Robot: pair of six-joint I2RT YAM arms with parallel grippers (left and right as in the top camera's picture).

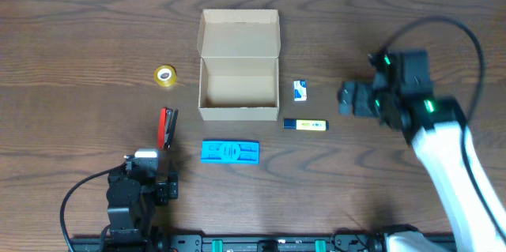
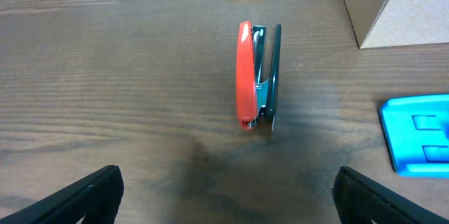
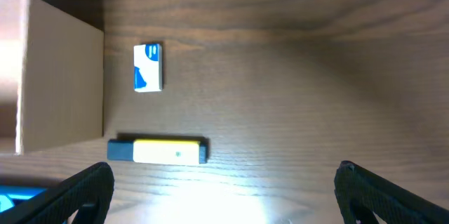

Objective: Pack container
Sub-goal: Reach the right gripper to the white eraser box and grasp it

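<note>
Overhead view: the container (image 1: 239,86) stands at the centre of the wooden table (image 1: 79,31), upright, with its hinged lid flap folded back on the far side and its top open. A yellow tape roll (image 1: 164,76) lies to the left of the container, well apart from it. A red and black stapler (image 1: 168,127) lies on its side near the container's front left corner. A flat blue packet (image 1: 229,152) lies just in front of the container, not touching it. To the right of the container lie a small white and blue block (image 1: 300,89) and, nearer the front edge, a yellow bar (image 1: 305,124) with blue ends.

Left wrist view: the left gripper (image 2: 226,196) sits in front of the stapler, apart from it. Its fingers are spread wide, with only the tips showing at the lower corners, and it holds nothing.

Right wrist view: the right gripper (image 3: 224,192) hovers to the right of the block and the bar, well apart from the container. Its fingers are spread wide and it holds nothing
</note>
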